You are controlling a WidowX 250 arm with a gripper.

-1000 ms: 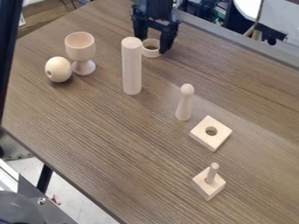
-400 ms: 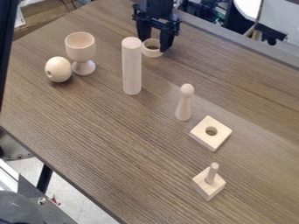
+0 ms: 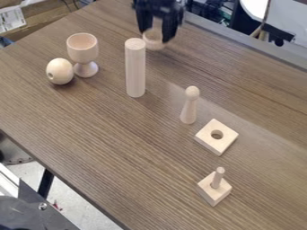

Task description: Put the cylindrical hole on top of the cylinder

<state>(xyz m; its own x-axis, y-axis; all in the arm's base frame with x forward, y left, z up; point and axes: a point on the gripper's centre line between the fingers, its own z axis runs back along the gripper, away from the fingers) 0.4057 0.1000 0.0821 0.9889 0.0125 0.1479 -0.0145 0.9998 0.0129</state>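
Gripper [image 3: 156, 35]: fingers parted by the width of the wooden ring [image 3: 153, 45], which sat between them, apparently pinched at opposite sides. It had cleared the surface [image 3: 108, 150]. Step in hand, as judged: lift, then carry to the cylinder.

Just beside the gripper, toward the goblet's side, the cylinder [image 3: 135, 69] stood upright, no ring on it. Best practice: raise the ring straight up until its underside passed the cylinder's top, only then go sideways; a low crossing could topple the post. Keep the ring level, centre its opening over the top, lower gently, release once seated. Fit unknown; no forcing.

Farther from the gripper: goblet [image 3: 83, 48] on one side, peg figure [image 3: 189, 106] on the other, both best left outside the short carry path
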